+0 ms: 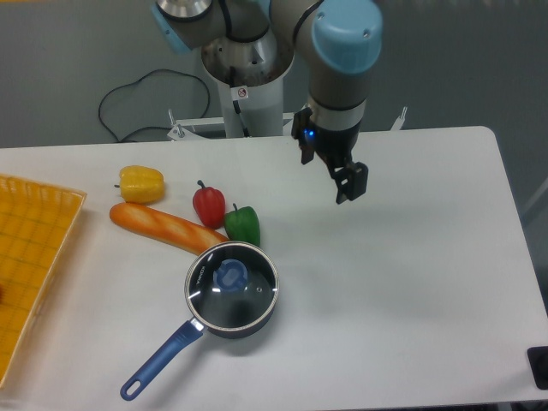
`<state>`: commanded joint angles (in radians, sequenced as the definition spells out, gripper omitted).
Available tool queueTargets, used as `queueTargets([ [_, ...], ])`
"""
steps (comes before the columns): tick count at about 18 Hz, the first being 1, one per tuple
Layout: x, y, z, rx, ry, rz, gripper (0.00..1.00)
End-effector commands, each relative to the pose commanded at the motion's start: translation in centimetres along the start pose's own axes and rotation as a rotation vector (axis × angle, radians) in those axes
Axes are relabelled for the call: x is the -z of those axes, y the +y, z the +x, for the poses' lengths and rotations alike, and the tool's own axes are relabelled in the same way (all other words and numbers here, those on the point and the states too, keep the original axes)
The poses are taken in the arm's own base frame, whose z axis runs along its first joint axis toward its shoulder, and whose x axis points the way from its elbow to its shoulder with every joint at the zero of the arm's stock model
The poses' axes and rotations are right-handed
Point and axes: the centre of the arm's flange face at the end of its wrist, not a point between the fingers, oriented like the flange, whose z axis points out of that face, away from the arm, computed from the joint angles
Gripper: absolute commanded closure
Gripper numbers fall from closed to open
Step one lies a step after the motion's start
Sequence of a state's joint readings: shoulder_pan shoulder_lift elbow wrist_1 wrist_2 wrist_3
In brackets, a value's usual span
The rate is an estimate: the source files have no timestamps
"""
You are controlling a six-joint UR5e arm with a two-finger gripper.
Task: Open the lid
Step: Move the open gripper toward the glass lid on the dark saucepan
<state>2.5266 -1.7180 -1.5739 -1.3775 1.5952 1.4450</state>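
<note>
Toy vegetables, bread and tray on white worktop (411, 282).
Yellow pepper (141, 182) above baguette (164, 226); red pepper (209, 205) touching green pepper (243, 225); yellow tray (30, 257) at left edge; black cable (128, 103) behind.

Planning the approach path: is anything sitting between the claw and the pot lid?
No. In the fixed camera view, only bare white table separates the claw from the lid; the green pepper sits left of that line.

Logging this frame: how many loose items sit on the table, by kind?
Peppers: 3, yellow, red, green
Bread loaf: 1
Saucepan: 1
Lid, still on the saucepan: 1
Yellow tray: 1
Total: 7
</note>
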Motion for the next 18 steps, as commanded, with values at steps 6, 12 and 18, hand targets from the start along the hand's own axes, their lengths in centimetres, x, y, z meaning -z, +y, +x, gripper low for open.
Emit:
queueTargets([
  [6,-0.4,-0.4,0.1,-0.005,0.010,-0.004,0.00],
  [12,-2.5,-0.4,1.1,-0.006,0.050,-0.005,0.00],
  [18,-3.4,-0.3,1.5,-0.006,0.043,-0.004,0.00],
])
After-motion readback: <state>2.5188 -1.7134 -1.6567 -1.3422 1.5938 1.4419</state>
